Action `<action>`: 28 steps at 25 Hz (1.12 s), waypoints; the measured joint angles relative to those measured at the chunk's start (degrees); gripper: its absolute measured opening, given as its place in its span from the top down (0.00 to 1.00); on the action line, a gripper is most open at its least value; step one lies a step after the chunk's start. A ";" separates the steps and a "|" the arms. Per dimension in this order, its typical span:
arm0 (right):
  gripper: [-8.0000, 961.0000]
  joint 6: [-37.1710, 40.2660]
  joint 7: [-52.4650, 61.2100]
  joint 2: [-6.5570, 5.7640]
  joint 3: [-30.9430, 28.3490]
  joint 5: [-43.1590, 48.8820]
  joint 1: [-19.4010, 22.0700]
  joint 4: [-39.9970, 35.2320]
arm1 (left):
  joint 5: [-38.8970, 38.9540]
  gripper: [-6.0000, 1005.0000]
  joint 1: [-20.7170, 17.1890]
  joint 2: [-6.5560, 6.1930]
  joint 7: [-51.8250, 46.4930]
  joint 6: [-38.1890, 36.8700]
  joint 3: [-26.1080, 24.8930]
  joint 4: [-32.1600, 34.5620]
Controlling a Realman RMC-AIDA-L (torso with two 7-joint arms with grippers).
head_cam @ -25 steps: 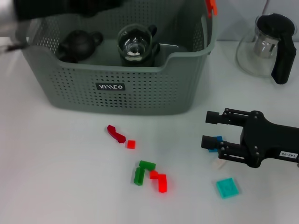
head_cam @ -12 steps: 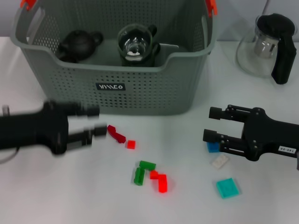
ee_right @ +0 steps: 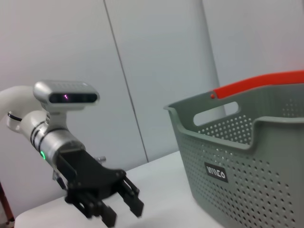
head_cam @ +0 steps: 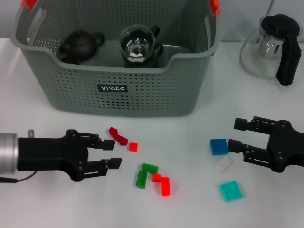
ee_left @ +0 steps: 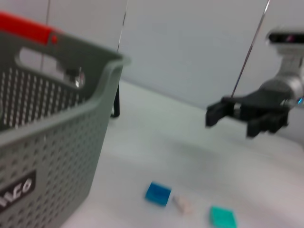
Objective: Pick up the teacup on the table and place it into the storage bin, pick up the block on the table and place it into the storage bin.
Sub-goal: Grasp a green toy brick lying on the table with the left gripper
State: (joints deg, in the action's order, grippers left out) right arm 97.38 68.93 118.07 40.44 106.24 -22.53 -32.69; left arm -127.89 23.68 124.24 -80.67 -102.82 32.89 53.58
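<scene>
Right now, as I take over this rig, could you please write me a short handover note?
Left gripper: open, holding nothing, low over the table in front of the storage bin, next to the dark red block.
Right gripper: open, holding nothing, beside the blue block.
In the bin: a glass teacup and a black teapot.
Done: the teacup sits in the bin.
Left: the blocks. Red, green, blue, white and teal pieces all lie on the table; none shows in the bin. A glass pitcher stands off to the right.
</scene>
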 joint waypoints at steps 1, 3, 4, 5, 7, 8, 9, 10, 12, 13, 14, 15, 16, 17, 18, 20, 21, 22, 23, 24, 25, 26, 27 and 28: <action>0.30 0.09 0.01 -0.06 -0.23 0.00 0.20 0.00 | -0.81 0.50 0.40 -0.04 0.12 1.74 0.90 -0.88; 0.30 0.34 0.02 -0.09 -0.38 0.01 0.41 0.00 | -1.61 0.50 0.73 -0.08 1.08 3.08 2.01 -1.87; 0.30 0.47 0.02 -0.09 -0.40 0.01 0.46 -0.01 | -1.80 0.50 0.79 -0.10 2.12 3.22 2.40 -2.19; 0.30 0.50 0.03 -0.03 -0.40 0.02 0.47 0.00 | -1.96 0.50 0.75 -0.05 3.80 2.97 2.70 -2.38; 0.31 0.54 0.04 0.13 -0.40 0.02 0.40 0.00 | -2.05 0.50 0.27 0.19 8.56 1.99 3.39 -3.11; 0.31 0.55 0.05 0.18 -0.39 0.02 0.37 -0.01 | -2.07 0.50 0.12 0.24 9.44 1.83 3.58 -3.35; 0.31 0.58 0.05 0.22 -0.39 0.02 0.31 0.00 | -2.07 0.50 -0.01 0.27 10.78 1.69 3.79 -3.87; 0.30 0.60 0.06 0.24 -0.38 0.02 0.28 0.01 | -2.07 0.50 -0.08 0.31 12.16 1.68 4.11 -4.66; 0.30 0.62 0.06 0.31 -0.38 0.01 0.26 0.06 | -2.06 0.50 0.08 0.32 13.56 2.04 4.39 -6.27; 0.30 0.62 0.06 0.35 -0.38 -0.01 0.25 0.08 | -2.07 0.50 0.35 0.31 14.14 2.62 4.55 -7.26; 0.31 0.63 0.06 0.37 -0.38 -0.06 0.24 0.08 | -2.07 0.50 0.62 0.27 14.78 3.30 4.84 -8.27; 0.31 0.63 0.06 0.38 -0.38 -0.07 0.22 0.08 | -2.08 0.50 0.85 0.23 15.30 4.13 5.33 -9.10; 0.31 0.62 0.07 0.41 -0.38 -0.08 0.16 0.09 | -2.08 0.50 1.14 0.20 15.70 5.15 6.03 -9.88; 0.31 0.63 0.06 0.41 -0.38 -0.09 0.09 0.09 | -2.10 0.50 1.37 0.20 15.76 6.23 7.12 -10.43; 0.31 0.63 0.07 0.41 -0.38 -0.10 0.03 0.09 | -2.12 0.50 1.51 0.21 15.72 6.99 7.89 -10.72; 0.31 0.63 0.07 0.42 -0.37 -0.18 0.01 0.09 | -2.15 0.50 1.88 0.32 14.89 8.62 9.89 -11.19; 0.31 0.63 0.07 0.41 -0.37 -0.24 0.01 0.09 | -2.15 0.50 2.14 0.35 14.53 8.90 10.30 -11.54; 0.30 0.63 0.07 0.42 -0.37 -0.27 0.01 0.09 | -2.15 0.50 2.46 0.32 14.22 9.03 10.56 -12.01; 0.30 0.63 0.07 0.42 -0.36 -0.30 0.01 0.09 | -2.16 0.50 2.98 0.21 13.82 9.18 10.65 -12.85; 0.30 0.62 0.07 0.44 -0.36 -0.31 0.01 0.09 | -2.23 0.51 3.32 0.14 13.63 9.26 10.69 -13.38; 0.30 0.62 0.08 0.46 -0.36 -0.32 0.01 0.09 | -2.34 0.51 3.59 0.08 13.50 9.32 10.72 -13.80; 0.30 0.62 0.17 0.47 -0.37 -0.33 0.02 0.09 | -2.43 0.51 3.76 0.05 13.45 9.38 10.74 -14.06; 0.30 0.62 0.24 0.48 -0.36 -0.33 0.01 0.09 | -2.55 0.51 3.90 0.03 13.45 9.46 10.76 -14.29; 0.30 0.62 0.35 0.49 -0.37 -0.34 0.00 0.09 | -2.57 0.51 3.93 0.04 13.44 9.54 10.87 -14.38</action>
State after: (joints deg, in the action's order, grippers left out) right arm 98.00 69.28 118.55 40.08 105.90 -22.53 -32.60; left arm -130.46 27.61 124.28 -67.23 -93.28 43.76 39.19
